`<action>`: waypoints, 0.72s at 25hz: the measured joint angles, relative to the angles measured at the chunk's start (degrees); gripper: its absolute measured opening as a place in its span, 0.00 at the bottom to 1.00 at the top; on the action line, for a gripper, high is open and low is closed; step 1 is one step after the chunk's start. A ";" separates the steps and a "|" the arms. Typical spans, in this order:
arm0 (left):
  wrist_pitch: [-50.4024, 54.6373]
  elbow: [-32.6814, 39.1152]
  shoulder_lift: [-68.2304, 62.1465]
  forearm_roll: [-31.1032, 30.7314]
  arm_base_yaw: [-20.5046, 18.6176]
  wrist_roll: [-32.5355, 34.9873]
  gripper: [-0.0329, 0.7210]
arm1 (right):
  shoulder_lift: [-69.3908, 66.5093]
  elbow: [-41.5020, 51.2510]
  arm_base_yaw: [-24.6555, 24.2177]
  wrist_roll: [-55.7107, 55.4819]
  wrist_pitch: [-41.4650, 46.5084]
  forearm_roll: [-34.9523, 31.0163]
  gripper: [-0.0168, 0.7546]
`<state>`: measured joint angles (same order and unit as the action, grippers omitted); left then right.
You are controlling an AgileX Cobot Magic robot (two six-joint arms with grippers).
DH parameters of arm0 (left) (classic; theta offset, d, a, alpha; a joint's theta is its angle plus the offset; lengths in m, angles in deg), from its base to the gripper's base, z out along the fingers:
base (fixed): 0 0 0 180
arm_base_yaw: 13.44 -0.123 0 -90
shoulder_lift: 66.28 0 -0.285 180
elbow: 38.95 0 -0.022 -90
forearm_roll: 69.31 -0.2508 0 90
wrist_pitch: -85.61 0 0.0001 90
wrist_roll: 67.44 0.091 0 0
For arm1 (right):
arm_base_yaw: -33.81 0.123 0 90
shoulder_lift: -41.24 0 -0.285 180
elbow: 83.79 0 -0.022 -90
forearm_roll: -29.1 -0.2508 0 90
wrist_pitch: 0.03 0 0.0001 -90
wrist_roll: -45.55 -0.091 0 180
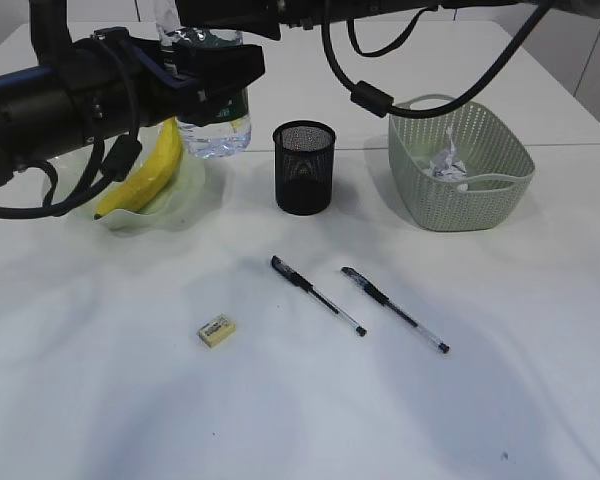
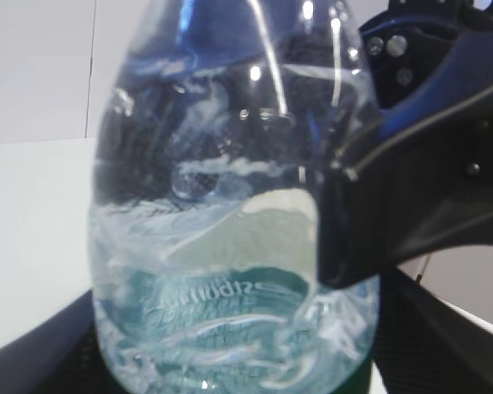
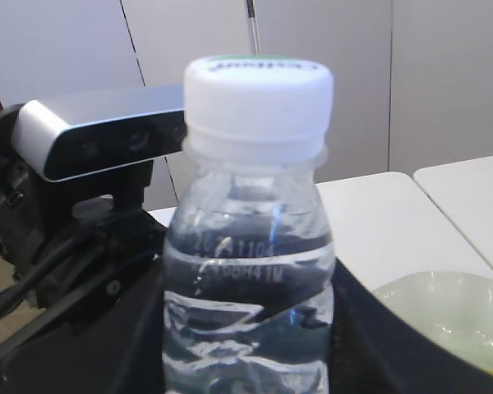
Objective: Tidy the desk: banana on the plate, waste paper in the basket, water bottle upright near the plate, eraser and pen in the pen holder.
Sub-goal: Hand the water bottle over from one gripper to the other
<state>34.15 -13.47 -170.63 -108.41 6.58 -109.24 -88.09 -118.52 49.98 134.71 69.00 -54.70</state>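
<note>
White table (image 1: 300, 420). Green basket (image 1: 505, 205) at 2 o'clock, crumpled paper (image 1: 448, 160) inside. Water bottle (image 1: 213, 130) upright at 11, in the air beside the plate (image 1: 185, 195) carrying the banana (image 1: 145, 175). Both grippers around bottle: left gripper (image 1: 215, 70) wide, right gripper (image 3: 246, 328) half-open, grip unclear. Mesh pen holder (image 1: 304, 168) at 12. Two pens (image 1: 317, 294) (image 1: 394, 309) centre, eraser (image 1: 216, 329) at 7.

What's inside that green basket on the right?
A crumpled piece of waste paper lies in the basket. The near wall hides part of the floor, so anything lying there is unseen.
</note>
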 joint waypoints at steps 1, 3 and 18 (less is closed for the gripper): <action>0.00 0.00 0.00 0.09 0.00 0.05 0.83 | 0.00 0.00 0.00 -0.11 0.00 0.00 0.48; 0.00 0.00 0.00 0.24 0.00 0.15 0.83 | 0.00 0.00 0.00 -0.11 0.00 0.00 0.48; 0.00 0.00 0.00 0.85 0.00 0.19 0.71 | 0.00 0.00 0.00 -0.23 0.00 0.00 0.48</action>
<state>34.15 -13.47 -170.63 -107.56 6.58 -109.05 -88.09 -118.52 49.98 134.49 69.00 -54.70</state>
